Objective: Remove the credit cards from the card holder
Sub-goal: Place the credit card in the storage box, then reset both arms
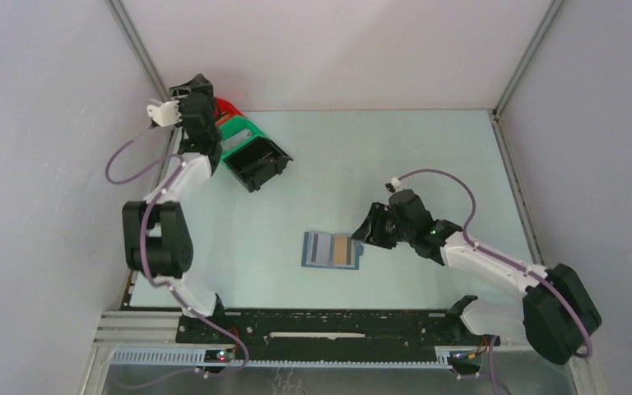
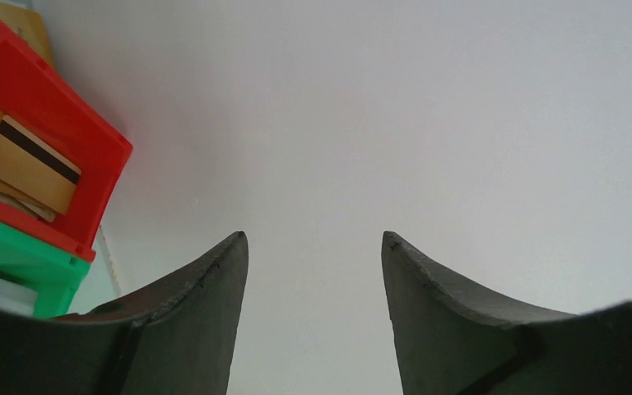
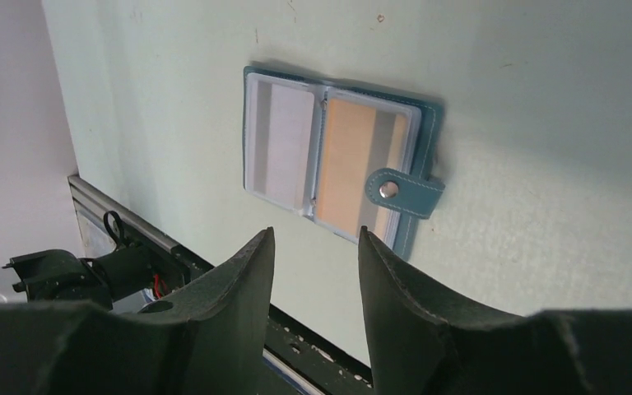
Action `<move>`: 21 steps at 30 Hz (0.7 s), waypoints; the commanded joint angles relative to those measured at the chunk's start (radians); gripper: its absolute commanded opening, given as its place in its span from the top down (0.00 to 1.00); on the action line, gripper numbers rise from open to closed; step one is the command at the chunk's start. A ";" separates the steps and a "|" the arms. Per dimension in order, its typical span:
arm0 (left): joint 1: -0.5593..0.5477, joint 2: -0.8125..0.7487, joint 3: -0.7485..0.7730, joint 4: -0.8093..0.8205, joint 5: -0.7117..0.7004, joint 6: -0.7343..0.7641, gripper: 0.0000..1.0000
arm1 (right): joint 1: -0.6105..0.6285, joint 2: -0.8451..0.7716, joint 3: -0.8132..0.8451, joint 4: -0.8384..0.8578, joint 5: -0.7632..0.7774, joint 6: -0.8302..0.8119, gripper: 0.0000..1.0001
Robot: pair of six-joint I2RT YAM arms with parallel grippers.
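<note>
Can see tan cards (image 2: 29,164) in the red bin (image 2: 90,140), so likely partly done. Holding nothing in the left gripper (image 2: 314,247), fingers apart, near that bin. Same for the right gripper (image 3: 314,243), beside the card holder (image 1: 332,250) lying open on the table (image 1: 428,164). More cards sit inside.

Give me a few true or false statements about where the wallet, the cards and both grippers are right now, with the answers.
1. The card holder lies open on the table. True.
2. The right gripper is clamped on the card holder. False: its jaws stand apart with nothing between them.
3. The left gripper holds a card. False: it is open and empty.
4. A tan card with a dark stripe lies in the red bin. True.
</note>
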 commanded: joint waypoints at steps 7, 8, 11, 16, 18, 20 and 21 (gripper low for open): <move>-0.037 -0.495 -0.295 -0.046 0.175 0.444 0.33 | 0.006 -0.253 -0.111 -0.080 0.118 0.004 0.48; -0.037 -0.532 -0.303 -0.086 0.184 0.473 0.33 | 0.006 -0.268 -0.121 -0.083 0.122 0.007 0.48; -0.038 -0.617 -0.315 -0.208 0.235 0.545 0.33 | 0.005 -0.312 -0.139 -0.100 0.131 0.009 0.48; -0.048 -0.680 -0.312 -0.395 0.362 0.624 0.27 | 0.006 -0.374 -0.138 -0.145 0.154 0.001 0.48; -0.069 -0.681 -0.291 -0.470 0.404 0.681 0.24 | 0.001 -0.398 -0.128 -0.169 0.169 0.001 0.48; -0.103 -0.657 -0.222 -0.578 0.419 0.750 0.22 | -0.009 -0.417 -0.115 -0.194 0.187 0.009 0.48; -0.126 -0.641 -0.199 -0.621 0.427 0.777 0.21 | -0.015 -0.426 -0.110 -0.203 0.195 0.018 0.48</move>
